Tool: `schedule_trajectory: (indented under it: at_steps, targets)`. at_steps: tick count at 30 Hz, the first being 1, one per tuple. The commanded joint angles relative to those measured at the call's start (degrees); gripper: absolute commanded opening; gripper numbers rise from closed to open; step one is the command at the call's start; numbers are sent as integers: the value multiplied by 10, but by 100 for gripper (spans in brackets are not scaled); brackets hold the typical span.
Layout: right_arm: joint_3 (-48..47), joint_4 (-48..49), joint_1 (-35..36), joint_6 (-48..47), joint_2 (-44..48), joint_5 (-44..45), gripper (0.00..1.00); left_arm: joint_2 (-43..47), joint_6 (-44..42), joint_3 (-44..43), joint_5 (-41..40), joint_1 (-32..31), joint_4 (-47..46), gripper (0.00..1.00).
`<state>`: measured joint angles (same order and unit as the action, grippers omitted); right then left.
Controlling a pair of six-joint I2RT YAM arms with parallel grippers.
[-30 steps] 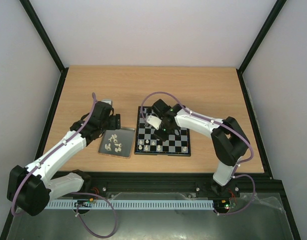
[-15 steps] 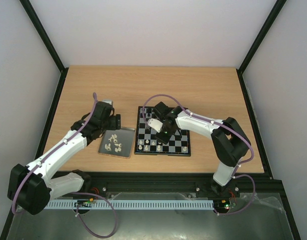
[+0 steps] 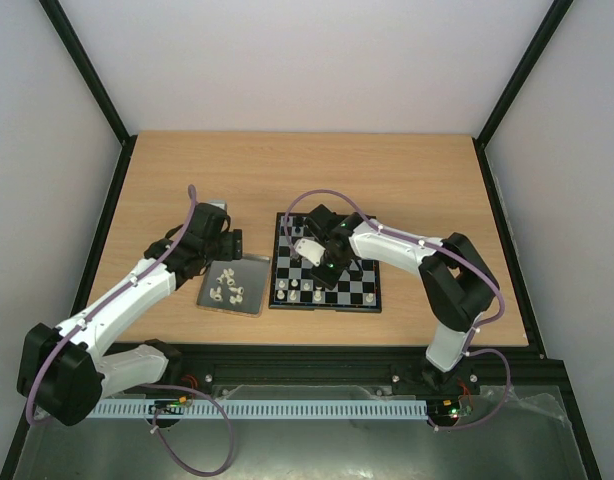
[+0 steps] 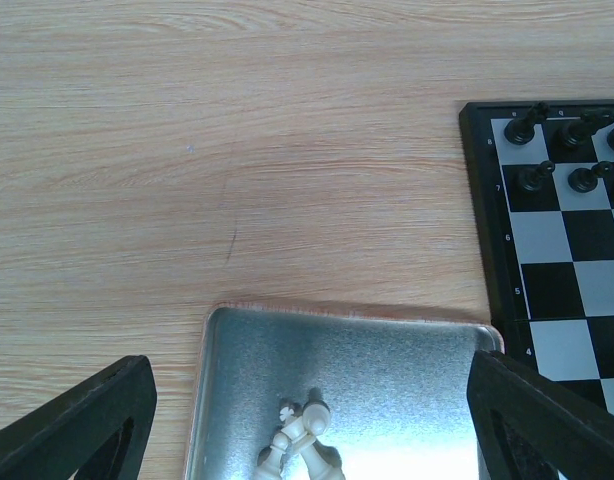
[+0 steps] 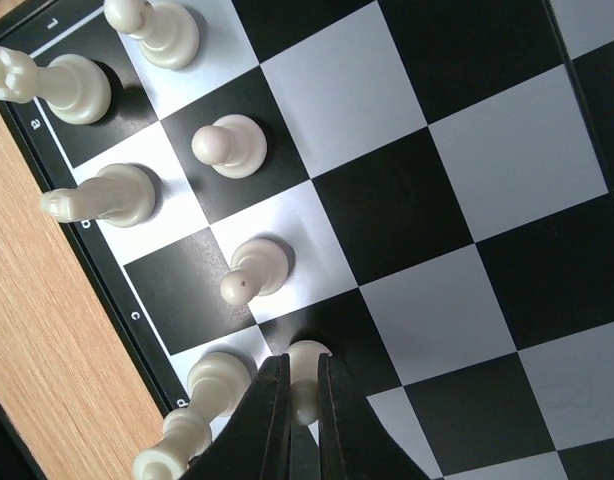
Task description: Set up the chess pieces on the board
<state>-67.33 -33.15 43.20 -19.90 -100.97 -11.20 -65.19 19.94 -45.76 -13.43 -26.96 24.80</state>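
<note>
Board sits right of centre on the bench. Tray lies just beside the board's left edge.

Right gripper: low over the lower-left part of the board in the top view. Jaws pinch a white pawn over a dark square, in line with three other pawns of the second row. Further chess pieces stand in two rows along the lettered rim, left side of the right wrist frame.

Left gripper: above the tray's upper edge, jaws spread wide. More chess pieces lie heaped in the tray. Black pieces stand at the board corner, upper right of the left wrist frame.
</note>
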Motion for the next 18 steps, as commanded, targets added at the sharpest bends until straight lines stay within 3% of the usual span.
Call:
schedule_trajectory:
  at_steps: [1, 8, 18]
  targets:
    - [3, -12, 2, 7, -14, -2, 4, -4, -4, 5, 3, 3, 3, 88]
    - [1, -11, 2, 13, -11, 0, 20, -7, -3, 4, 7, 3, 3, 88]
    - [-28, -47, -5, 20, 44, -26, 27, -26, 19, -6, 8, 4, 11, 87]
